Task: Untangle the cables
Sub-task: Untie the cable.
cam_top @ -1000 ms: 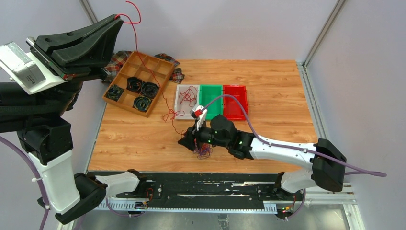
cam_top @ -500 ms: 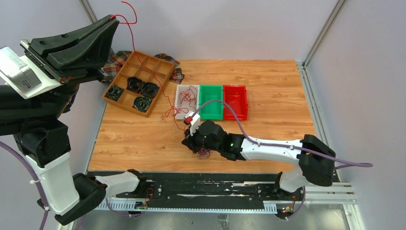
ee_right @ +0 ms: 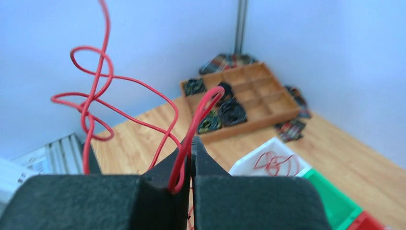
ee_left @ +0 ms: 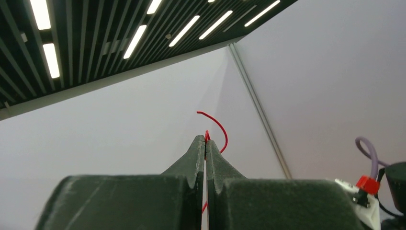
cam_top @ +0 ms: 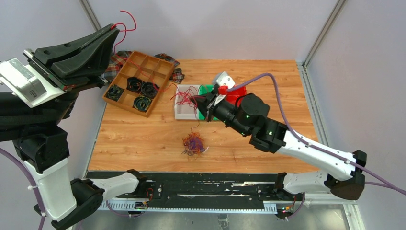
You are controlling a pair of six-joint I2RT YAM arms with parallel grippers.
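Nearest you, the clump of cables (cam_top: pixel 194 143) — purple, orange, red — lies on the wooden table (cam_top: pixel 134 139). Beyond it, your right gripper (cam_top: pixel 198 102) pinches a red wire (ee_right: pixel 195 117) above the white bin (cam_top: pixel 184 116). Far left, your raised left gripper (cam_top: pixel 112 28) is clamped on red wire too.

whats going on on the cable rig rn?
Both arms hold what looks like one red cable, strung between them. The left gripper is shut on it, raised high at the far left. The right gripper is shut on it above the white bin. The tangled clump lies on the table, untouched.
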